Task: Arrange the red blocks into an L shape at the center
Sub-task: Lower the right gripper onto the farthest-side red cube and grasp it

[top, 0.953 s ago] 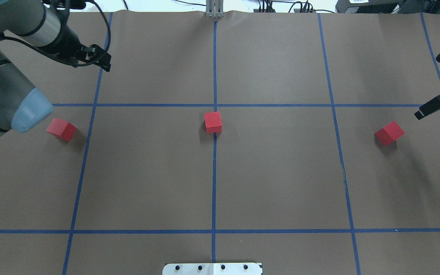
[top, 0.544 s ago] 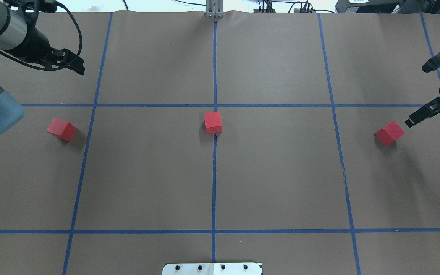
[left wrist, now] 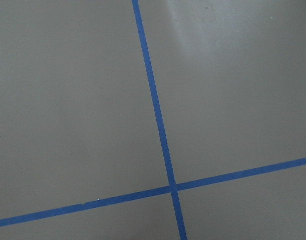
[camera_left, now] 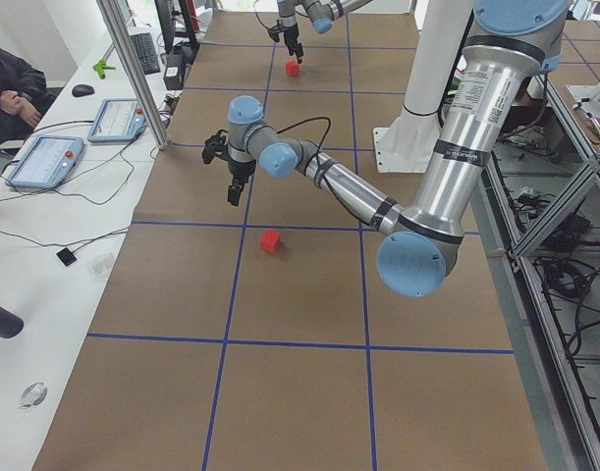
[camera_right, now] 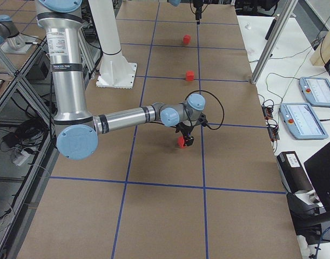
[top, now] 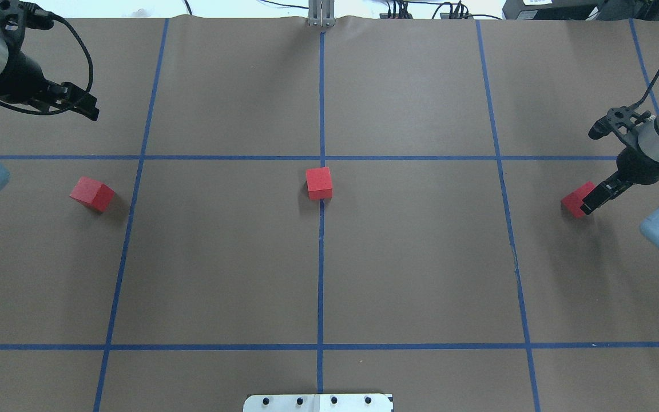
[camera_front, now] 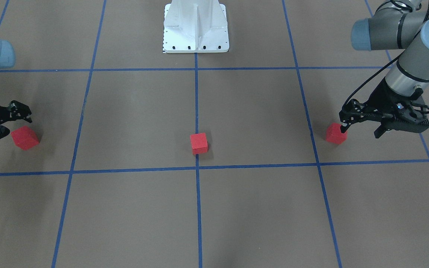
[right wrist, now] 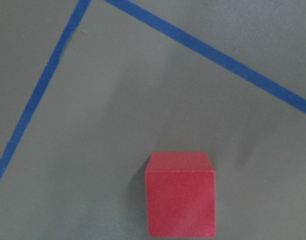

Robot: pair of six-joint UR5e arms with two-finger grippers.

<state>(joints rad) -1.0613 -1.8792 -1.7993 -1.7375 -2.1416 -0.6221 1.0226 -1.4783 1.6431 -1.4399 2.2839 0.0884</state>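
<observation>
Middle red block (top: pixel 319 183) sits just robot-side of the center crossing (top: pixel 322 157); left block (top: pixel 92 194) and right block (top: pixel 575 201) lie well off to its sides. Right gripper (camera_right: pixel 184 135) hangs spread at the right block; left gripper (camera_front: pixel 360 132) hovers spread, far left of the crossing.

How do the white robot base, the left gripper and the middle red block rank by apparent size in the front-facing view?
Largest: white robot base.
Next: left gripper.
Smallest: middle red block.
</observation>
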